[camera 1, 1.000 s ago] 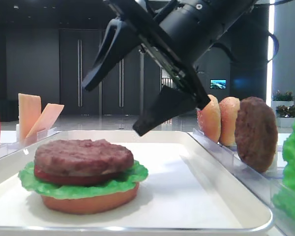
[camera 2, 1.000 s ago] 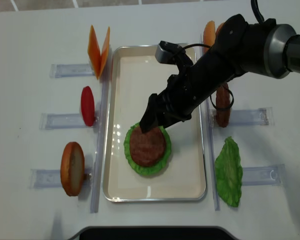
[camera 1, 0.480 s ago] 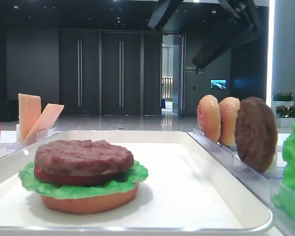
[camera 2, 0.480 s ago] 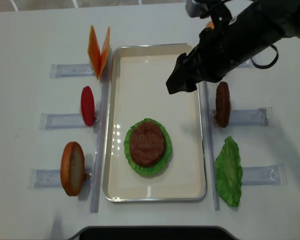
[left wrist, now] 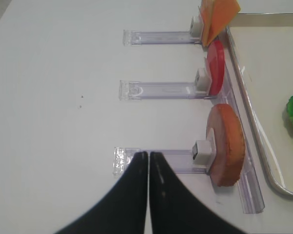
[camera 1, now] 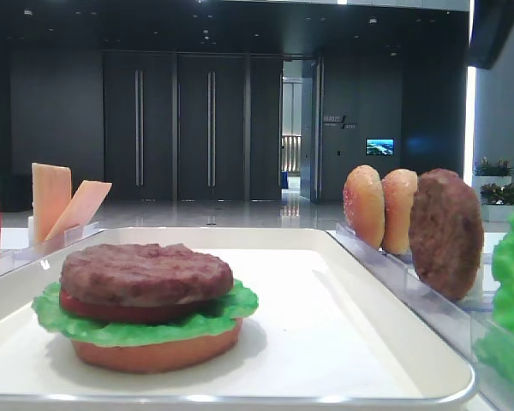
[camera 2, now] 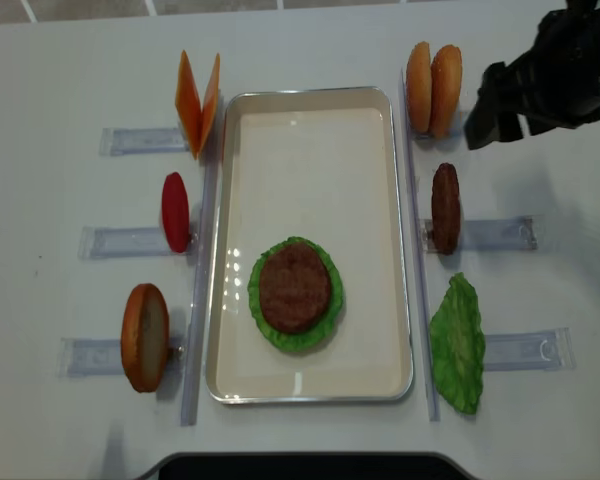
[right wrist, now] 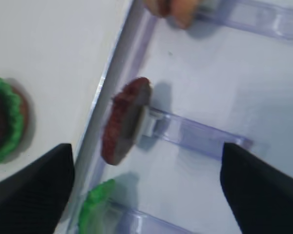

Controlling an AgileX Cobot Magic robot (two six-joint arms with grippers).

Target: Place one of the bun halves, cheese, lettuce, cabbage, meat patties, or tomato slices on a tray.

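On the white surface [camera 2: 70,70] I count two meat patties: one [camera 2: 295,287] lies on top of a stack in the tray [camera 2: 310,125], over a red slice, a green lettuce leaf [camera 2: 325,320] and an orange bun base [camera 1: 154,353]; the other patty [camera 2: 445,207] stands on edge in a clear rack [camera 2: 500,233] just right of the tray. A second lettuce leaf [camera 2: 458,345] leans in the rack below it. Two bun halves [camera 2: 430,75] stand side by side at the upper right, and one more [camera 2: 145,337] stands at the lower left. Left of the tray there is one tomato slice [camera 2: 175,211] and two cheese slices [camera 2: 198,102]. The right gripper [camera 2: 495,105] hovers near the two buns with its fingers [right wrist: 31,190] spread wide and nothing between them. The left fingers [left wrist: 136,195] are pressed together, empty, in front of the rack of the lower-left bun.
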